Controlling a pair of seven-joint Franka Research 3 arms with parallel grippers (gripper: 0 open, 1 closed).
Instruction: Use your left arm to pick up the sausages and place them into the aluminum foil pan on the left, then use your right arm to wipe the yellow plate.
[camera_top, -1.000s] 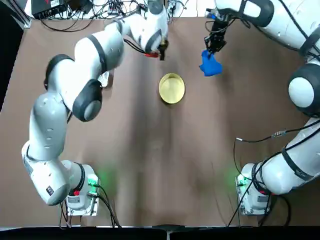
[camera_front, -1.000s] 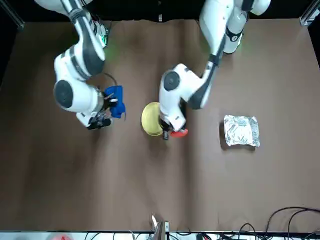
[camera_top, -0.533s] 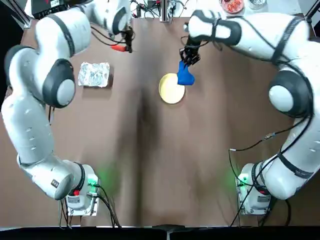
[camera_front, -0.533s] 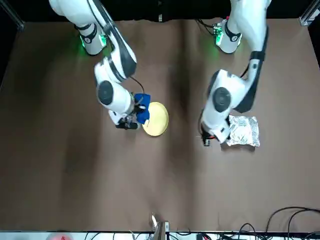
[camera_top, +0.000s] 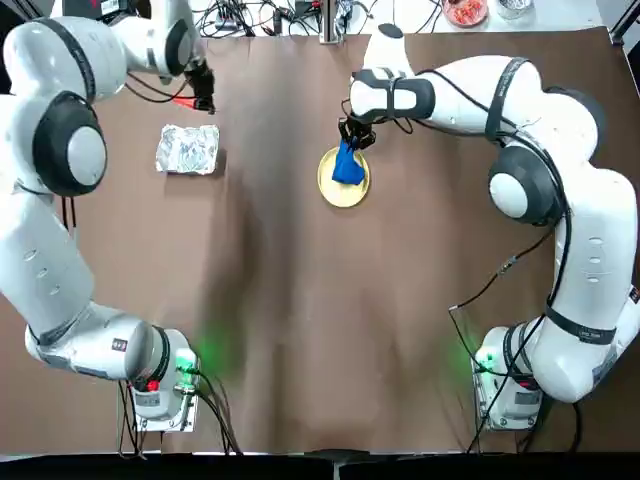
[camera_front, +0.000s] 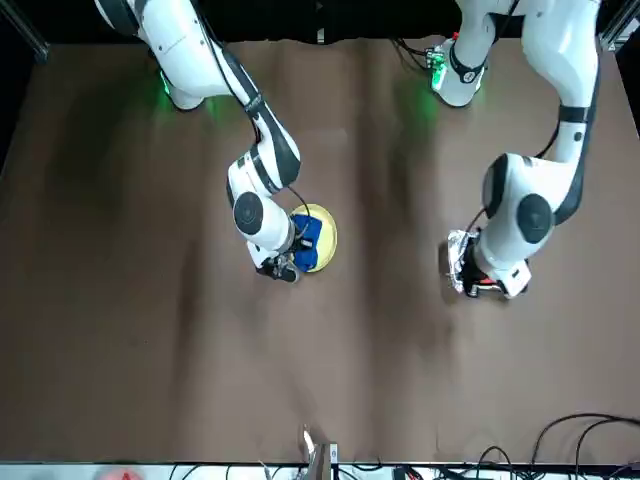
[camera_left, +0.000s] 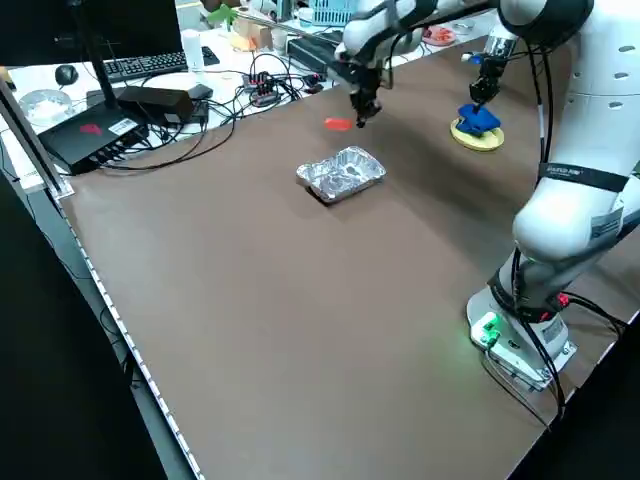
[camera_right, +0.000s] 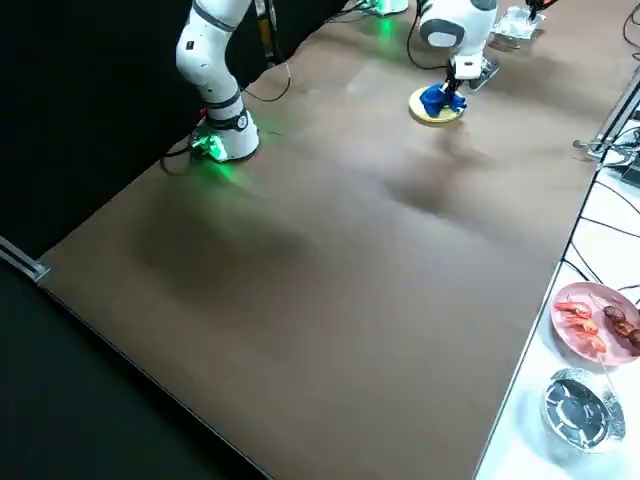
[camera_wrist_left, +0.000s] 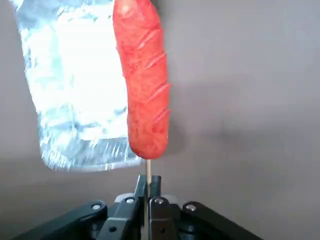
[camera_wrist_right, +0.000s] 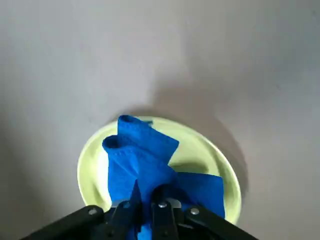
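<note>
Across the brown tabletop (camera_top: 330, 320), I have my left arm (camera_top: 50, 250) reaching toward the far edge on its own side and my right arm (camera_top: 590, 230) bent in over the middle. The yellow plate (camera_top: 332, 190) lies between them; it looks rigid and light, so I'd expect it to slide under a hard wipe, and I'd keep the pressure gentle and press toward its centre rather than the rim. The aluminum foil pan (camera_top: 187, 150) sits off to the left; thin and crinkled, it would probably dent or skid at a knock, so I'd stay off its walls. Over the plate, my right gripper (camera_wrist_right: 146, 195) is pinching a bunched blue cloth (camera_wrist_right: 145, 165), soft and limp, with folds hanging over the surface; a grip on the thick middle should keep it spread. The red sausage (camera_wrist_left: 145, 85) is just beside the pan, on its far side, raised on a thin stick (camera_wrist_left: 148, 171) that my left gripper (camera_wrist_left: 148, 184) has clamped between closed fingers. I judge the sausage light, but its weight out at the end could make it twist, so the stick is the right hold; next I'd bring it over the pan and lower it slowly before releasing.
</note>
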